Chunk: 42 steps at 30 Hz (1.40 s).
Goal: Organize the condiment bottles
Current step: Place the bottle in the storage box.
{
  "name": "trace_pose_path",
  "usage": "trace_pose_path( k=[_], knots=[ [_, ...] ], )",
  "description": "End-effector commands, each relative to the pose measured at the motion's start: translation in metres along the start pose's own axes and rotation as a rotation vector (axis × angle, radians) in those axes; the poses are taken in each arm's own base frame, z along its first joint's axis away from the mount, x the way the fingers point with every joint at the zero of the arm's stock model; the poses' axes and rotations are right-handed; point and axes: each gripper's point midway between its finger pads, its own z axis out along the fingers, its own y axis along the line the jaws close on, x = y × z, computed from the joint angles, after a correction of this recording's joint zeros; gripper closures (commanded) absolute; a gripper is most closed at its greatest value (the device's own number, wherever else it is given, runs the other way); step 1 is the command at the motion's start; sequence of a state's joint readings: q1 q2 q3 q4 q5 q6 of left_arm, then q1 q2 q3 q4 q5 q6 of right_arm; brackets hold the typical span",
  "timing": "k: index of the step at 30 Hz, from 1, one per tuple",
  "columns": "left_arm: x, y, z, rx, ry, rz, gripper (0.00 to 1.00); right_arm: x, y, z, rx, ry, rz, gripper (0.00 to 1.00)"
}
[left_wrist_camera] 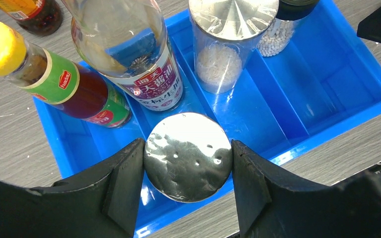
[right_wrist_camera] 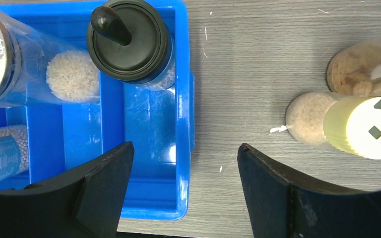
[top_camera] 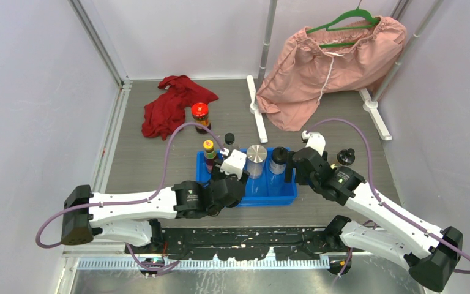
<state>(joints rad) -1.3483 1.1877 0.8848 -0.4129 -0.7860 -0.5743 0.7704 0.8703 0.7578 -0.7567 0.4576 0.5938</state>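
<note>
We find the left hand (left_wrist_camera: 186, 161) clamped on a silver-capped shaker (left_wrist_camera: 187, 148) inside the tray (left_wrist_camera: 357, 84), likely for slotting beside the bottles (left_wrist_camera: 129, 74). The right hand (right_wrist_camera: 184, 158) hangs open; two jars (right_wrist_camera: 307, 116) stand on the counter (right_wrist_camera: 258, 59).

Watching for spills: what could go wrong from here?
The left hand grips the silver-capped shaker inside the blue tray; released here, it could tip. The soy sauce bottle stands close and might get knocked. The open right hand hovers over the tray's right wall and could strike it.
</note>
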Motion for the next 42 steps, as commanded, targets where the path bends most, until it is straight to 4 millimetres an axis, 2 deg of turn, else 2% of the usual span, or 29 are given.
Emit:
trace_pose_path(
  k=[1,37,42],
  knots=[
    [-0.025,-0.005,-0.002,-0.003,-0.092,-0.111,0.43,-0.010,0.005,-0.001,-0.020,-0.035,0.033,0.18],
    [0.006,-0.006,0.011,-0.021,-0.039,-0.129,0.40,-0.007,0.008,0.004,-0.023,-0.025,0.028,0.18],
    [0.007,-0.007,0.010,-0.016,-0.023,-0.126,0.34,-0.006,0.008,0.004,-0.024,-0.024,0.028,0.18]
  ],
)
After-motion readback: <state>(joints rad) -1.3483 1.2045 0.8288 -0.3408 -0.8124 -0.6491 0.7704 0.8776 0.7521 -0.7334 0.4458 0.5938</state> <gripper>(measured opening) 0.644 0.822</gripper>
